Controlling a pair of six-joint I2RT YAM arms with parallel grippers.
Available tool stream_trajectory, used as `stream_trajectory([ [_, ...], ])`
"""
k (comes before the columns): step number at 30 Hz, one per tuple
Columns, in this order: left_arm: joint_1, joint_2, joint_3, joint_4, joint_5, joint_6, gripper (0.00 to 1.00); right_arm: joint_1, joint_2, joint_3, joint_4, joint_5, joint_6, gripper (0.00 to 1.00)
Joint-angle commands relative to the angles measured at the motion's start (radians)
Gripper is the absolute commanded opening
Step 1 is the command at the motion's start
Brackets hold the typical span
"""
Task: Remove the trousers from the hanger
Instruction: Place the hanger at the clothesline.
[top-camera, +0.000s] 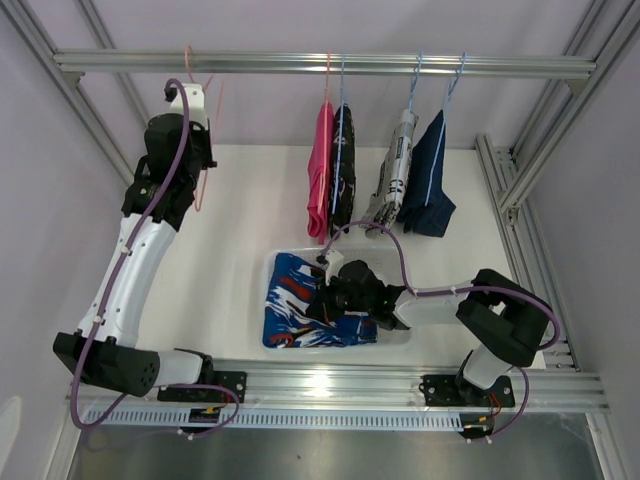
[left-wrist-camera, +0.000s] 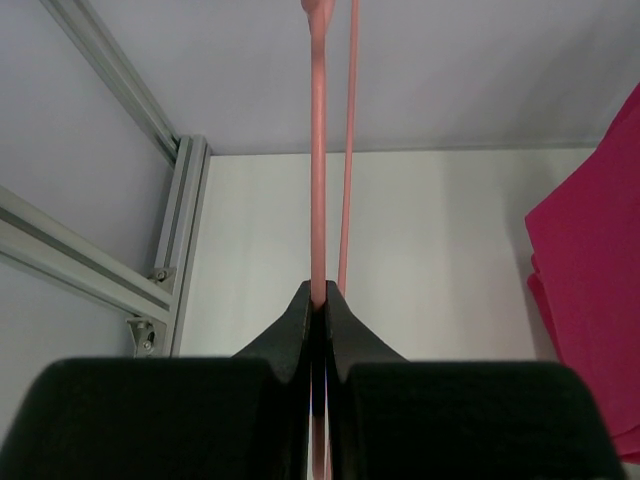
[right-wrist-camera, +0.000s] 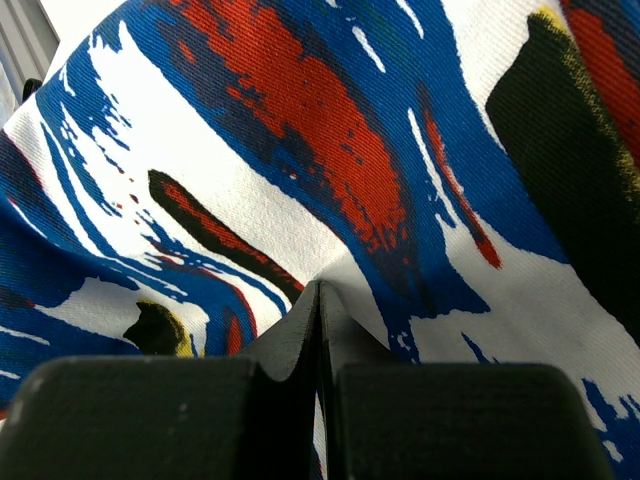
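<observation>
Pink wire rises from our left gripper (left-wrist-camera: 318, 297), whose fingers are clamped on the pink hanger (left-wrist-camera: 317, 150). Our right gripper (right-wrist-camera: 320, 292) is pressed together against a fold of the blue patterned trousers (right-wrist-camera: 300, 120); whether cloth is pinched we cannot tell. These lie in the white tray (top-camera: 272, 268). The pink trousers (top-camera: 320, 170), black trousers (top-camera: 344, 170), white printed trousers (top-camera: 397, 165) and denim trousers (top-camera: 428, 185) hang from the rail (top-camera: 250, 64) behind.

The blue-patterned trousers (right-wrist-camera: 300, 150) are matt woven cloth with a fine grain. At twelve o'clock the rail (top-camera: 320, 64) is brushed metal; the pink hanger (left-wrist-camera: 317, 150) looks smooth.
</observation>
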Motion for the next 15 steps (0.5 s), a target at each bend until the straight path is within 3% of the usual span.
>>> stream_trajectory([
  [1,0.003,-0.033,-0.019,0.027,0.005,-0.020,0.01,0.009,0.023,0.016,-0.002,-0.014,-0.001,0.00],
  [13,0.002,-0.060,-0.077,0.021,-0.033,-0.044,0.01,0.015,0.023,0.017,-0.002,-0.013,-0.001,0.00],
  [15,0.002,-0.060,-0.078,0.019,-0.040,-0.049,0.05,0.017,0.023,0.017,-0.002,-0.011,-0.001,0.00],
])
